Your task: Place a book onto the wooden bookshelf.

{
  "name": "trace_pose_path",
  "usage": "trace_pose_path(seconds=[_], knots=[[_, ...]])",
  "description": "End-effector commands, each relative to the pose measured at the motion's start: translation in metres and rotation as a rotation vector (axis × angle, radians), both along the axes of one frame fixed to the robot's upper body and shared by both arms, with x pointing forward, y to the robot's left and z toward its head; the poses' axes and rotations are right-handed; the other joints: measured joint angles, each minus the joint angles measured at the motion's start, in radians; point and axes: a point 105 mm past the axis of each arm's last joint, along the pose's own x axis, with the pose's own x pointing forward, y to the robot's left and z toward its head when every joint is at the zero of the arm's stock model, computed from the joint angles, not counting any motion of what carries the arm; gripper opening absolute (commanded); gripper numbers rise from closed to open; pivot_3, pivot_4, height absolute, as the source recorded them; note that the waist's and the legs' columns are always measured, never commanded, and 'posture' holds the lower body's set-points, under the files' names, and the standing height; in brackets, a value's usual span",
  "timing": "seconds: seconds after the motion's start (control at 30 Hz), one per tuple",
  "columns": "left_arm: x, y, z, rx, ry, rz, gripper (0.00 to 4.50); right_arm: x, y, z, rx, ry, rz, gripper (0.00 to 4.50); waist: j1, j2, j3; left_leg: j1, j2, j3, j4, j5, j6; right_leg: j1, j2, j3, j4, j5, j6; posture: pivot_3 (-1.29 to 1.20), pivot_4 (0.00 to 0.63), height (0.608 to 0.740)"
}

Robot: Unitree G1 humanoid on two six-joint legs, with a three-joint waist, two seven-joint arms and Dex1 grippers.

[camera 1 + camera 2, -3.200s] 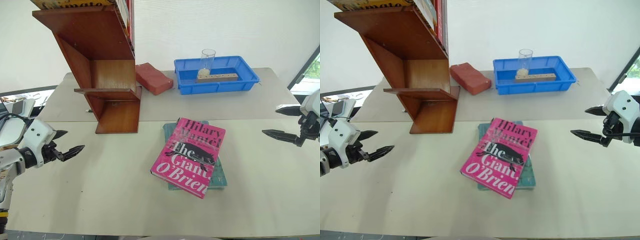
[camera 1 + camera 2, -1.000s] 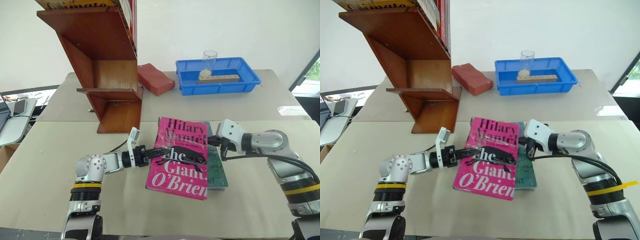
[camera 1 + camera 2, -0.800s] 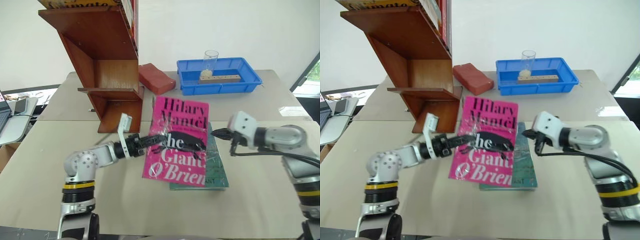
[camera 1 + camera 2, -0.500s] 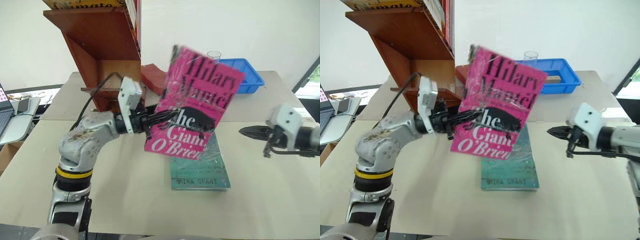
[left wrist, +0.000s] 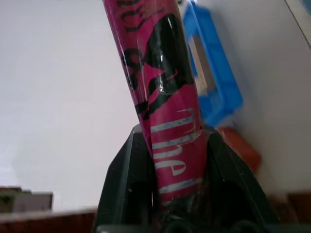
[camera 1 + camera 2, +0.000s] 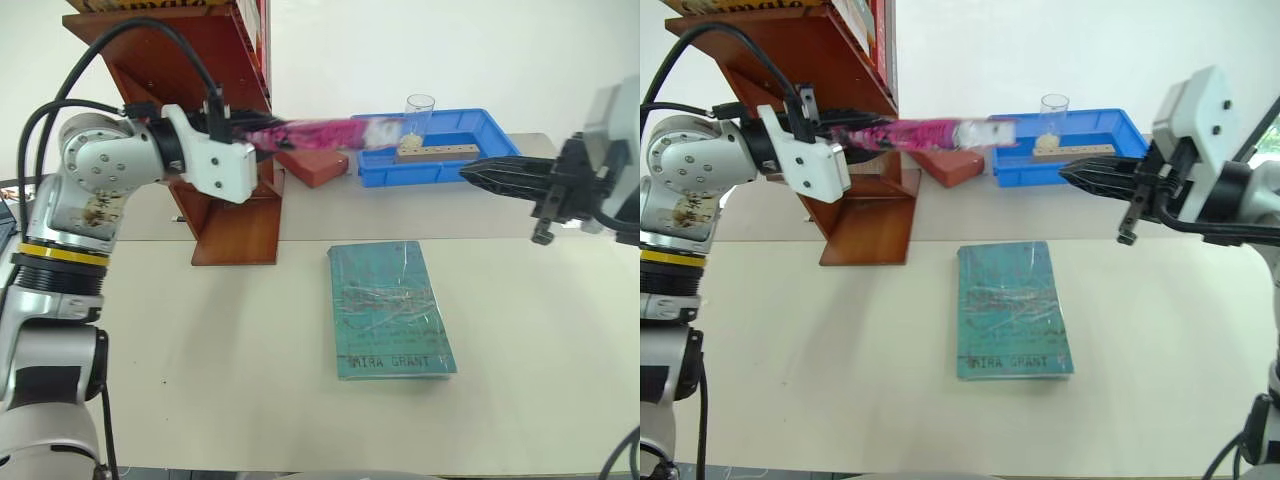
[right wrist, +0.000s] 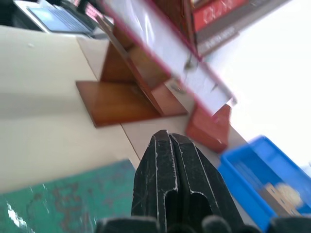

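Observation:
The pink book (image 6: 312, 132) hangs in the air, turned flat and seen edge-on, beside the wooden bookshelf (image 6: 236, 236) at the back left of the table. My left gripper (image 6: 262, 137) is shut on the book's end nearest the shelf; in the left wrist view the pink cover (image 5: 163, 97) runs up between the two black fingers (image 5: 127, 167). My right gripper (image 6: 478, 172) is shut and holds nothing. It hovers above the table to the right of the book, pointing left toward it, apart from it. The book's white page edge (image 7: 167, 60) crosses the right wrist view.
A teal-green book (image 6: 390, 310) lies flat in the middle of the table. Behind it stands a blue tray (image 6: 440, 176) with a glass (image 6: 420, 108) and a wooden block (image 6: 436, 149). A red-brown block (image 6: 316, 169) lies beside the shelf. Books (image 6: 256, 18) fill the upper shelf.
My left gripper has lifted the pink book off the teal book and turned it edge-on, up beside the shelf. My right gripper has risen clear of it.

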Motion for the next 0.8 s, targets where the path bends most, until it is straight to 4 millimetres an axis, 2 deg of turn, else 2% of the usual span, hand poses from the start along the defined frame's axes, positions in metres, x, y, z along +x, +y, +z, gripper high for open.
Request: trace_pose_path(seconds=[0.03,0.17,0.4,0.47,0.67,0.8], knots=[[0.005,0.023,0.009,0.057,-0.043,0.099,0.73,0.001,0.009,0.012,0.022,-0.043,0.026,0.0,0.003,0.0,0.0,-0.001,0.0,0.0,0.0,0.0,0.0,-0.001,0.0,0.0,0.001,0.0,0.0,0.0,0.15,0.637],[0.013,0.042,0.002,0.083,-0.022,0.198,0.73,0.004,0.016,0.014,0.025,-0.048,0.05,0.0,0.008,0.0,0.0,-0.001,0.001,0.001,0.0,0.0,0.0,-0.003,-0.001,-0.001,0.002,0.001,0.0,0.0,0.15,0.637],[0.019,0.058,-0.016,0.101,0.058,0.287,0.73,0.007,0.017,0.012,0.022,-0.05,0.051,0.0,0.003,0.002,-0.001,-0.002,0.002,0.001,-0.001,0.0,0.0,-0.004,0.0,-0.002,0.004,0.001,0.0,0.0,0.15,0.637],[0.02,0.062,-0.017,0.081,0.085,0.315,1.78,0.007,0.017,0.011,0.02,-0.049,0.05,0.0,-0.001,0.001,-0.001,-0.002,0.002,0.001,-0.001,0.0,0.0,-0.003,0.0,-0.002,0.004,0.001,0.0,0.0,0.15,0.637],[0.013,0.066,-0.023,0.084,0.136,0.324,4.37,0.007,0.014,0.009,0.01,-0.047,0.043,0.0,-0.003,0.003,-0.002,0.002,0.003,0.002,-0.002,0.0,0.0,-0.004,0.0,-0.002,0.005,0.001,0.0,0.0,0.15,0.637],[0.004,0.07,-0.021,0.076,0.13,0.316,4.44,0.007,0.004,0.007,-0.008,-0.037,0.018,0.0,-0.002,0.003,-0.002,0.0,0.003,0.002,-0.002,0.0,0.0,-0.005,0.001,-0.002,0.006,0.001,0.0,0.0,0.15,0.637]])
